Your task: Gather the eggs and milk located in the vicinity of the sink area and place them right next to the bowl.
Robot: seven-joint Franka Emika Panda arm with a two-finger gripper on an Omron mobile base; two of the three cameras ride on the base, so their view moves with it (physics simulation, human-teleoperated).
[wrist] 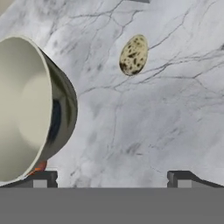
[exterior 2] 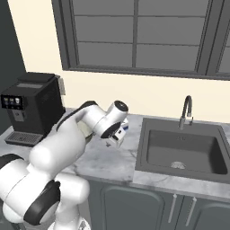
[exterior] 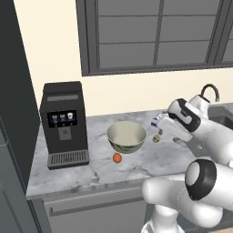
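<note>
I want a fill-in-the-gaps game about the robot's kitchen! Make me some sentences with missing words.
1. The orange egg lies on the counter in front of the ____.
2. The spotted egg lies on the ____ counter.
3. Left of the bowl stands a black ____ machine.
4. Nothing sits between the fingertips of the claw, so it is ____.

Missing words: bowl; marble; coffee; open

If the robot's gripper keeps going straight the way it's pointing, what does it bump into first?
Probably the bare marble counter: the gripper looks down at it, open, between the bowl and the spotted egg. Depth is hard to judge.
</note>
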